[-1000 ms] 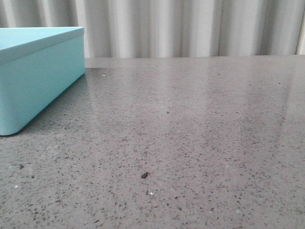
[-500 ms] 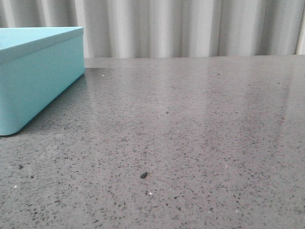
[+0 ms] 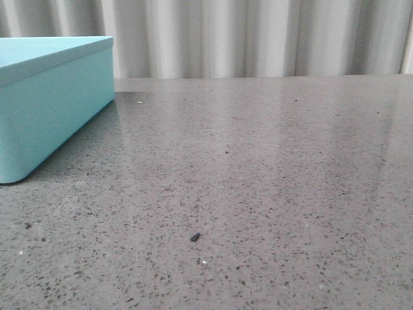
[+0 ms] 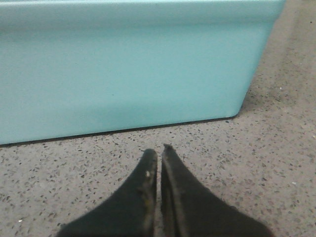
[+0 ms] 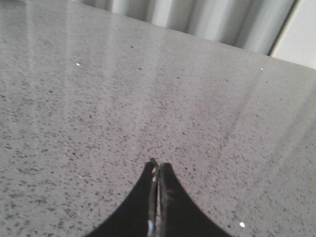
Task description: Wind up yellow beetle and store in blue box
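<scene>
The blue box (image 3: 48, 103) stands open at the far left of the grey table in the front view. It fills the upper part of the left wrist view (image 4: 123, 69). My left gripper (image 4: 159, 150) is shut and empty, low over the table a short way from the box's side wall. My right gripper (image 5: 159, 165) is shut and empty over bare table. Neither gripper shows in the front view. The yellow beetle is out of view in every frame.
A grey speckled stone table (image 3: 258, 168) runs to a pale pleated curtain (image 3: 258, 39) at the back. A small dark crumb (image 3: 195, 237) lies near the front middle. In the right wrist view the table's far edge meets the curtain (image 5: 207, 19).
</scene>
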`<action>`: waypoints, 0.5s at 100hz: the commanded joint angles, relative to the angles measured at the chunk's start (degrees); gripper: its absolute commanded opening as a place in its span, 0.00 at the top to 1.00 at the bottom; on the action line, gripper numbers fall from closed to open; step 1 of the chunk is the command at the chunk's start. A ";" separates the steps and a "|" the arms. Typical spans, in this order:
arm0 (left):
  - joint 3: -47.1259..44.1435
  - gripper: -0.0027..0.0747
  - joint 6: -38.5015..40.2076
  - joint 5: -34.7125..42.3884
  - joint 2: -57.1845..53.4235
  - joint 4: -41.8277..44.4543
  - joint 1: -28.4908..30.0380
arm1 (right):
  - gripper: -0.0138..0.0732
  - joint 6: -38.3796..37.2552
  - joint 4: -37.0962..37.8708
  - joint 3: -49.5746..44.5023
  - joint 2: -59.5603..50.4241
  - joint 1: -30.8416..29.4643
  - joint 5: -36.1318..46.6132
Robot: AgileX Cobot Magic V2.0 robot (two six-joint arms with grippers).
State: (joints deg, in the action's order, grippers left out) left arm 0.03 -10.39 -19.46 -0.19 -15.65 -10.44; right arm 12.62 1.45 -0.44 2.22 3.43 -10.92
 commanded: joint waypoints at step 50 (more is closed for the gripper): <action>-1.49 0.99 0.72 2.22 -1.73 -0.96 0.07 | 0.92 -0.01 0.41 -1.50 0.61 -3.85 0.11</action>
State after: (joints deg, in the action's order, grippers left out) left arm 0.03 -10.39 -19.46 -0.19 -15.65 -10.44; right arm 12.62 1.45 -0.54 2.22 -0.03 -13.95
